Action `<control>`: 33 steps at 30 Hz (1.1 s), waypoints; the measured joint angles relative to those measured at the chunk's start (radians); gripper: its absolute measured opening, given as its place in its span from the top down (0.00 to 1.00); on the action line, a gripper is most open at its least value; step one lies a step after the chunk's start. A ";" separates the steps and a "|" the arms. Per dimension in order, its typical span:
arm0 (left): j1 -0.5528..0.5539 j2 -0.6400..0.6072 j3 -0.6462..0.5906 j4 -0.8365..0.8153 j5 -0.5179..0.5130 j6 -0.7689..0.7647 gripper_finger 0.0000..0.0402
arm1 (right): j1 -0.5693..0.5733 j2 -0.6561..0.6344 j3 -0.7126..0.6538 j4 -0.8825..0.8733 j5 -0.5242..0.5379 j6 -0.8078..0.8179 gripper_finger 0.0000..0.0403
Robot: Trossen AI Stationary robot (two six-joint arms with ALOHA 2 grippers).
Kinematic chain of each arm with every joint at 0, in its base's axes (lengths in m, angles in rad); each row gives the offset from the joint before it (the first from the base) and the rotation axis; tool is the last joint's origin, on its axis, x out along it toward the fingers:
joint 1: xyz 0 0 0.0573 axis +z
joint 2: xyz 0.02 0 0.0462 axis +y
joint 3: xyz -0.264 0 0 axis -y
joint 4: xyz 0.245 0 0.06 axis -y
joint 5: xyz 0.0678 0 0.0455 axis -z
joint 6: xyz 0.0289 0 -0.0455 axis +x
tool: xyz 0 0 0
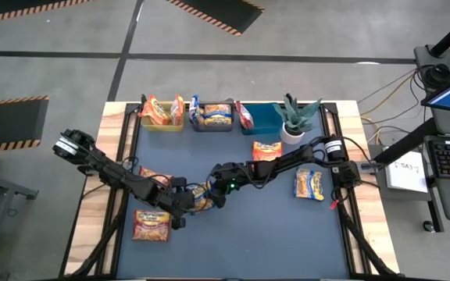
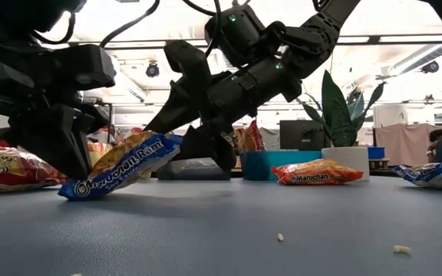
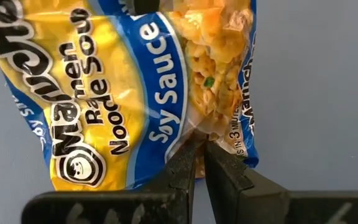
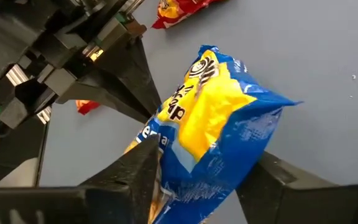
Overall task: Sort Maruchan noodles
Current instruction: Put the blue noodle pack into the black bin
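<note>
The yellow-and-blue soy sauce packet [image 1: 199, 195] sits just left of the mat's centre, near its front half, caught between both arms. In the low view it tilts [image 2: 121, 175]: one end is lifted, the other dips to the blue mat [image 1: 233, 242]. Its long axis runs roughly from 8 o'clock to 2 o'clock on the table, along the line joining the two grippers.

The left gripper [image 3: 199, 149] comes in from 10 o'clock; its fingers are pressed together on the crimped edge of the packet [image 3: 142, 93], a thin pinch. The right gripper [image 4: 207, 168] reaches in from 2 o'clock, and its fingers straddle the opposite end of the packet [image 4: 216, 124], half drawn in around it; whether they already bear on the plastic I cannot tell. Both are equally near, one at each end, so the coming move looks like a handover along that axis: the right must bite before the left lets go, or the packet drops flat.

Nearest the front lies a maroon-and-yellow packet [image 1: 151, 225]. Toward 3 o'clock is a yellow packet [image 1: 309, 186], and past centre an orange packet [image 1: 267, 150]. Farthest, at 12 o'clock, stand the yellow-green bin [image 1: 162, 123], grey bin [image 1: 212, 125] and blue bin [image 1: 262, 119], each already holding noodles, beside a potted plant [image 1: 295, 117]
</note>
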State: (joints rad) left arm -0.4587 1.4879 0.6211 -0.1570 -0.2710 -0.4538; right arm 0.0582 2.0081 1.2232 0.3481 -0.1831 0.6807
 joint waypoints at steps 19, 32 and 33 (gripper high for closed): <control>0.000 -0.091 0.003 -0.031 -0.011 0.008 0.96 | -0.004 -0.024 0.000 -0.025 0.000 -0.010 0.65; -0.003 -0.370 0.003 -0.176 -0.077 0.174 0.96 | -0.025 -0.060 0.000 -0.074 0.007 -0.080 0.77; -0.003 -0.400 0.003 -0.175 -0.106 0.220 0.96 | -0.030 -0.068 0.000 -0.078 0.007 -0.086 0.77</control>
State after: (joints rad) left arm -0.4620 1.0876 0.6243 -0.3322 -0.3774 -0.2340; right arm 0.0284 1.9401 1.2232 0.2699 -0.1759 0.5945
